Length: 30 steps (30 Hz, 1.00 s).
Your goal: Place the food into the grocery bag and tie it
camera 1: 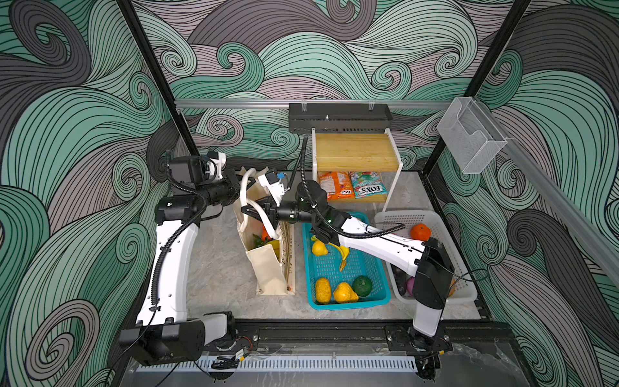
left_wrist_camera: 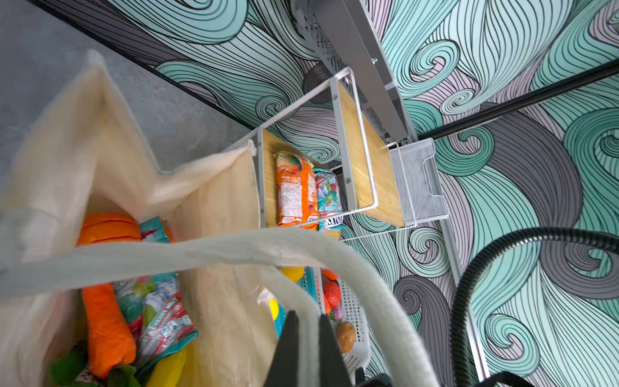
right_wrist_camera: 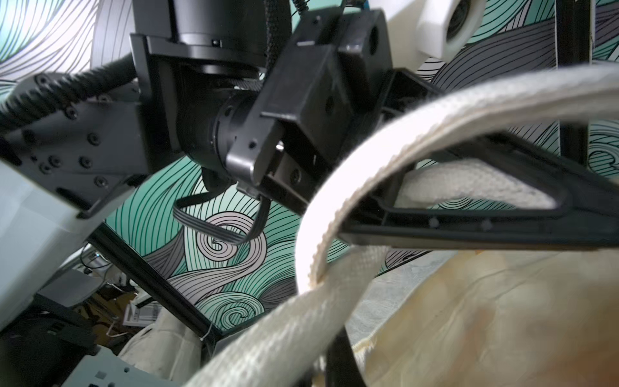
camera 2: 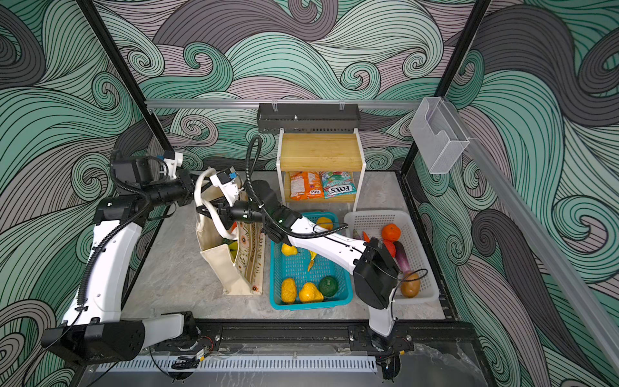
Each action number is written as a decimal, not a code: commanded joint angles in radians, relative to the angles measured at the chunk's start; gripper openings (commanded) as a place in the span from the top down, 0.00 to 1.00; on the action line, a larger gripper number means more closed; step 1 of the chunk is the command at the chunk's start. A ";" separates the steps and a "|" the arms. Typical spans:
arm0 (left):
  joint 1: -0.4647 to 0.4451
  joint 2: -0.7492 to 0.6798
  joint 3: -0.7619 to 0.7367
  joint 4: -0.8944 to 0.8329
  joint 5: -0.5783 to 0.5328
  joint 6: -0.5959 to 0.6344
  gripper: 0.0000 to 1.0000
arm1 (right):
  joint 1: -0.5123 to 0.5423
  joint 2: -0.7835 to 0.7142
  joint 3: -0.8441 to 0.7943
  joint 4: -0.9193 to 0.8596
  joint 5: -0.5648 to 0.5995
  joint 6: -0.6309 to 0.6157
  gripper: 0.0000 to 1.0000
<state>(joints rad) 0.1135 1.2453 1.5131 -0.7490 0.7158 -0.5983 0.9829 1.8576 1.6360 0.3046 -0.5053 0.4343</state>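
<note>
Grocery bag (camera 1: 268,268), 9 o'clock of teal basket (camera 1: 351,303); left end effector (left_wrist_camera: 306,316) clamped on rope handle (left_wrist_camera: 291,288); right end effector (camera 1: 246,211) closed at bag mouth, grip unclear.

My left arm (camera 1: 177,268) and right arm (camera 1: 378,243) are glossy white shells between black joint housings (camera 1: 432,278). Ribbed black conduit (camera 1: 160,261) runs along each, small black screws (right_wrist_camera: 93,138) stud the housings, and my fingers (left_wrist_camera: 288,351) are matte black and tapered.

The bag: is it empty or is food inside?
Food inside: a carrot, a snack packet and a banana lie in the bag.
</note>
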 commanded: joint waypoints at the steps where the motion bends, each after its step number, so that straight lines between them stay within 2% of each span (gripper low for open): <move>1: 0.037 -0.035 0.099 -0.151 -0.185 0.133 1.00 | -0.012 -0.061 0.013 -0.206 0.087 -0.079 0.99; 6: 0.131 -0.031 0.092 -0.135 -0.116 0.107 1.00 | -0.022 -0.093 0.125 -0.630 0.230 -0.207 1.00; 10: 0.205 -0.032 0.110 -0.141 -0.122 0.112 1.00 | -0.047 -0.117 0.183 -0.813 0.306 -0.228 1.00; 14: 0.286 -0.036 0.117 -0.147 -0.131 0.101 1.00 | -0.071 -0.161 0.154 -0.834 0.377 -0.224 1.00; 24: 0.408 -0.048 0.095 -0.066 -0.074 0.025 1.00 | -0.208 -0.149 0.122 -0.908 0.424 -0.196 1.00; 30: 0.430 -0.069 0.008 -0.005 -0.070 0.004 1.00 | -0.233 -0.224 0.008 -0.881 0.587 -0.197 1.00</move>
<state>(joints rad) 0.4843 1.2041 1.5146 -0.9203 0.7193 -0.5865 0.8169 1.6970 1.6905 -0.4377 -0.1593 0.2405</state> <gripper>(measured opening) 0.073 0.072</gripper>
